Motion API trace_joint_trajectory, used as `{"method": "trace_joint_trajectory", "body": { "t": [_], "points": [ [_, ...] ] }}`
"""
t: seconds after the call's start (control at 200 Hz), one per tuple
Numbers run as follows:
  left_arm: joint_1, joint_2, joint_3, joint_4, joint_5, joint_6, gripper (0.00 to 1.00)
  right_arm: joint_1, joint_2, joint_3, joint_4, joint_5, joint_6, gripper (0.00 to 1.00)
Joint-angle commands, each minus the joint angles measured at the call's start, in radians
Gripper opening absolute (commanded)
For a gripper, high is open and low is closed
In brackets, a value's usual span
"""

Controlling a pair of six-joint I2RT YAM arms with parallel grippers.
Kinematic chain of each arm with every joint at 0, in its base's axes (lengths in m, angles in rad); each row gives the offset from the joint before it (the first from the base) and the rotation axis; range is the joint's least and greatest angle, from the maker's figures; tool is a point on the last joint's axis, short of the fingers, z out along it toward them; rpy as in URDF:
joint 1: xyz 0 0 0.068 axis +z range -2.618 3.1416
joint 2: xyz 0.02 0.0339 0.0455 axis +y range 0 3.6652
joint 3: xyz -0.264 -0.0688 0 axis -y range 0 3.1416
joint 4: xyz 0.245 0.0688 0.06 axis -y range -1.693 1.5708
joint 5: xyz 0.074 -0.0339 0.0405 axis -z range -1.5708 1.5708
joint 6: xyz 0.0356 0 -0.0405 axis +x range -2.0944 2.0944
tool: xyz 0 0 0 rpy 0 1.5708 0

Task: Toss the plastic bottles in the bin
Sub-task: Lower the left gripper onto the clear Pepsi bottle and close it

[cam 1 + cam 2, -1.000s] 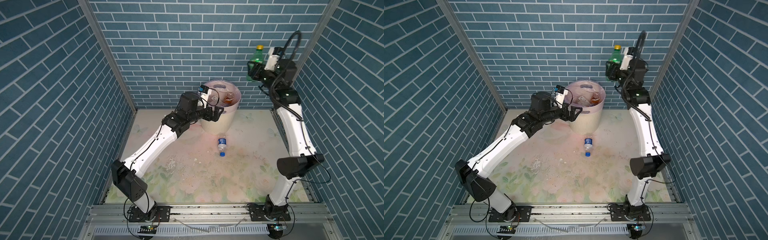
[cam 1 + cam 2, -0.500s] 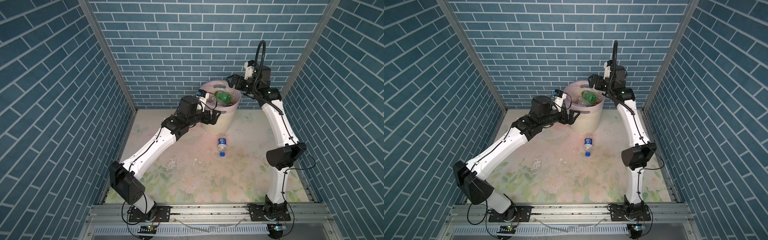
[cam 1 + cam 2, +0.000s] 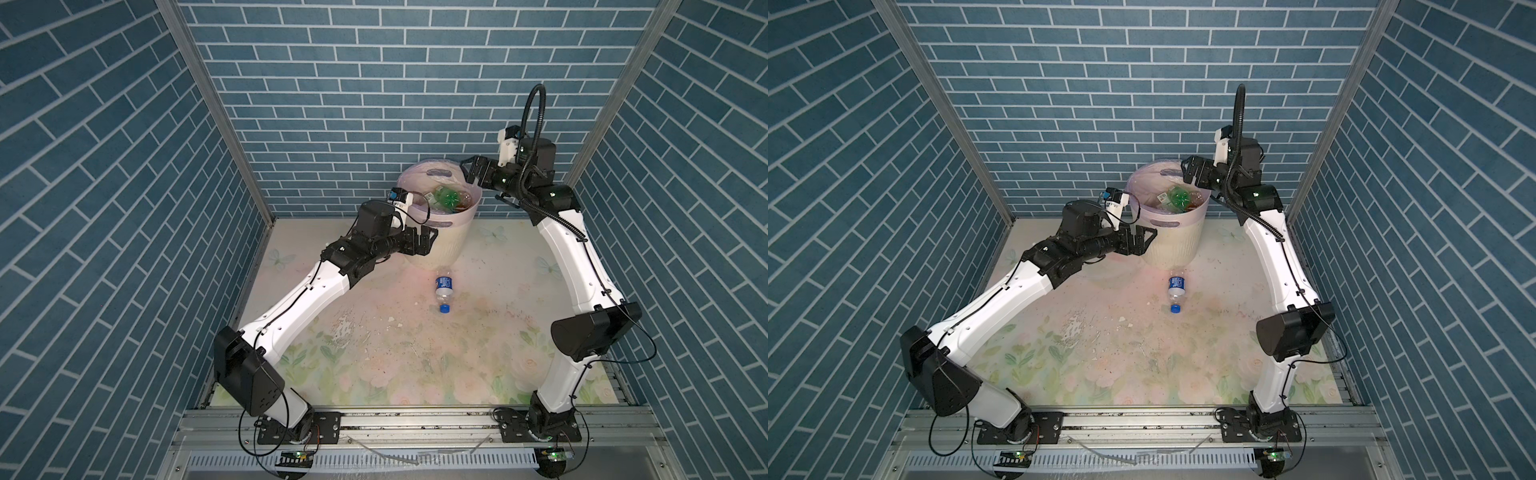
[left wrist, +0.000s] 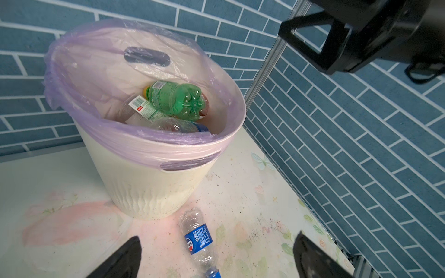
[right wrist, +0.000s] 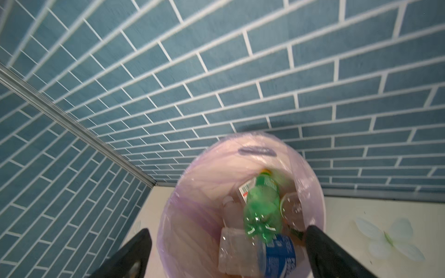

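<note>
On the left, the left gripper (image 3: 430, 244) hangs empty with its jaws spread wide, high beside the bin (image 3: 451, 245) and turned toward it. I judge it is coming down for the one bottle not yet thrown in, which its wrist camera has in sight. The bin stands at the back of the worktop (image 3: 374, 353), near the rear wall and between the two arms, presumably so either can reach over its rim, where the lilac liner (image 4: 96, 60) is folded down. Just in front of its foot the blue-labelled bottle (image 3: 444, 289) lies on its side, base toward the bin, blue cap pointing away. Inside, the green bottle (image 3: 451, 196) rests on top of several clear ones. To the right, the right gripper (image 3: 473, 173) hovers above the bin's rim, jaws apart and holding nothing, a pose suited to dropping things into the opening. Both top views give the arms and the bottle's place on the worktop but little of the bin's contents. The left wrist view shows a narrow gap between that bottle and the bin. The right wrist view, blurred, looks down into the bin and reveals a blue-wrapped bottle (image 5: 279, 255) there, yet misses the one on the worktop.
</note>
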Motion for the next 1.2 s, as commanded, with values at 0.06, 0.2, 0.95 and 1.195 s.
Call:
{"method": "trace_joint_trajectory", "body": {
  "t": [0.06,0.2,0.95,1.195],
  "points": [
    [-0.016,-0.009,-0.111,0.023,-0.005,-0.099,0.99,-0.004,-0.230,-0.319,0.109,0.084,-0.021,0.99],
    [-0.088,0.018,-0.200,0.067,-0.131,-0.188,0.99,-0.012,-0.367,-0.557,0.140,0.125,0.004,0.99],
    [-0.265,0.531,-0.045,0.152,-0.400,-0.513,0.99,-0.162,-0.714,-1.126,0.178,-0.023,0.141,0.99],
    [-0.265,0.627,0.030,0.131,-0.396,-0.500,0.99,-0.183,-0.710,-1.135,0.194,-0.052,0.144,0.99]
  ]
}}
